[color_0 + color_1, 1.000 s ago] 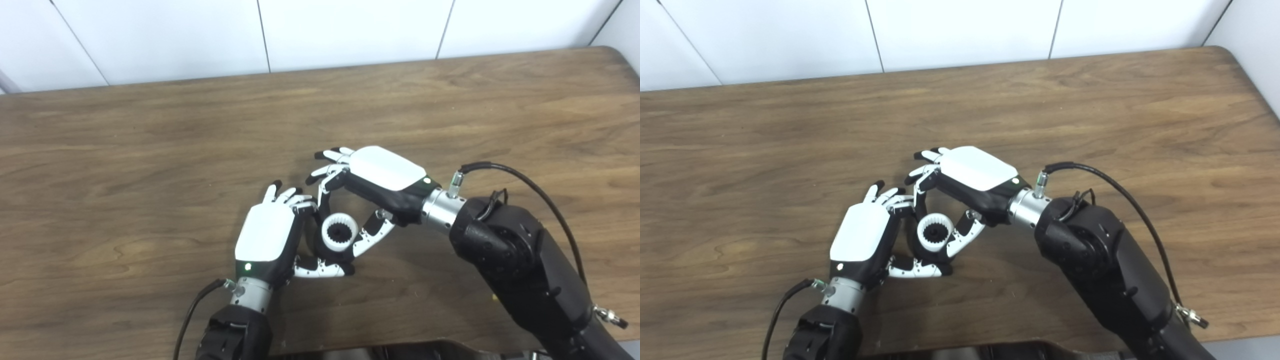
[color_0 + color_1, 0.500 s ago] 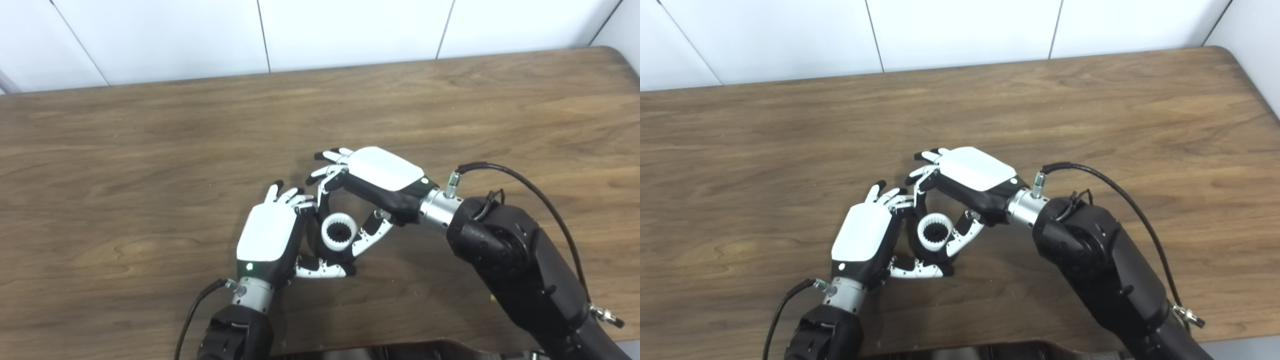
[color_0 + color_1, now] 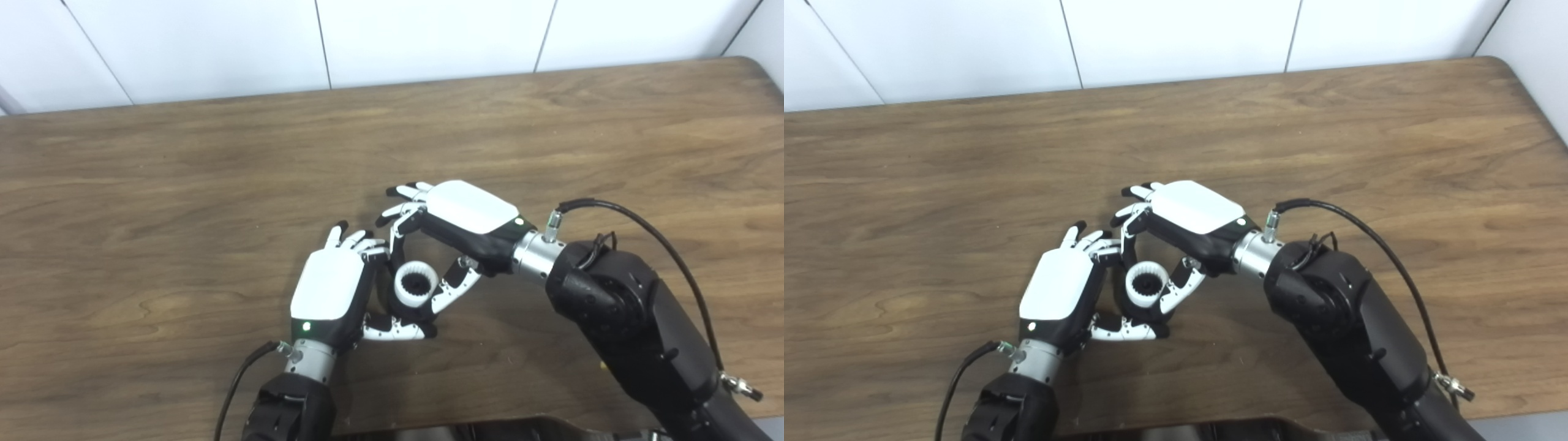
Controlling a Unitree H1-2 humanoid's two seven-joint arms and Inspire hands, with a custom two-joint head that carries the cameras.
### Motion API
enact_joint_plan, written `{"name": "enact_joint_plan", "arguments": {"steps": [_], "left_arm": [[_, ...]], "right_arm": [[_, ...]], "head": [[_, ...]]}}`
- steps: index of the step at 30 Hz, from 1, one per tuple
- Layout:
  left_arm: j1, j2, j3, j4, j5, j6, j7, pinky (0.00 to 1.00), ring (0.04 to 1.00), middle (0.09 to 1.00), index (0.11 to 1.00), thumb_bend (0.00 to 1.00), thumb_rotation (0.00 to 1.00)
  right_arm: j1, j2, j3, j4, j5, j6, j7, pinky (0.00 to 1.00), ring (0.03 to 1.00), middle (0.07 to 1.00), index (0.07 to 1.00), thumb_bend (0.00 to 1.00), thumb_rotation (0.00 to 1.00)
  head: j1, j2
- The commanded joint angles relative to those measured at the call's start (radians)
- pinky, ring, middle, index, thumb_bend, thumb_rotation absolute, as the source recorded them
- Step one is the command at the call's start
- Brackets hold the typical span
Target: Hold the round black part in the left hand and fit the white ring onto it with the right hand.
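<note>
I am at the fitting step. My left hand (image 3: 331,288) is curled around the round black part (image 3: 411,310), thumb underneath and fingers wrapped behind, holding it low over the wooden table (image 3: 184,184) near its front edge. My right hand (image 3: 450,236) reaches in from the right with its thumb (image 3: 450,293) and one finger (image 3: 397,237) pinched on opposite sides of the white ring (image 3: 416,284).

The ring sits on top of the black part, opening facing up at me. It is a thick white collar with fine teeth cut all round its inner wall, and a dark toothed hub shows down its middle. The black part is mostly hidden by my fingers and the ring, so I can't tell whether the ring is fully seated or only resting on the rim.

My judgement is that the next move calls for a straight push down along the axis, with the left hand firm, and perhaps a small twist so the teeth mesh instead of riding on each other. A tilted ring would likely jam.
</note>
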Motion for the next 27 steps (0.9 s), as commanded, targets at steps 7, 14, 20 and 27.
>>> {"name": "enact_joint_plan", "arguments": {"steps": [7, 14, 20, 27], "left_arm": [[-0.007, -0.012, -0.008, -0.017, 0.014, -0.003, 0.002, 1.00, 0.875, 0.764, 0.483, 0.52, 0.06], [-0.006, -0.014, -0.009, -0.017, 0.012, -0.003, 0.004, 1.00, 0.877, 0.763, 0.483, 0.52, 0.06], [-0.008, -0.014, -0.010, -0.019, 0.018, 0.001, -0.002, 1.00, 0.879, 0.766, 0.483, 0.52, 0.06], [-0.009, -0.015, -0.011, -0.017, 0.016, 0.002, -0.002, 1.00, 0.880, 0.766, 0.483, 0.52, 0.06]], "right_arm": [[-0.014, 0.001, -0.017, -0.007, 0.002, -0.026, -0.031, 0.99, 0.975, 0.838, 0.483, 0.52, 0.13], [-0.008, 0.001, -0.021, 0.002, 0.001, -0.040, -0.037, 0.98, 0.970, 0.832, 0.483, 0.52, 0.13], [-0.004, 0.001, -0.016, 0.003, -0.005, -0.053, -0.039, 0.97, 0.968, 0.833, 0.483, 0.52, 0.13], [0.003, 0.007, -0.012, 0.001, -0.009, -0.053, -0.034, 0.98, 0.971, 0.833, 0.482, 0.52, 0.13]], "head": [[0.001, 0.001], [-0.001, 0.005], [-0.001, 0.005], [-0.001, 0.007]]}}
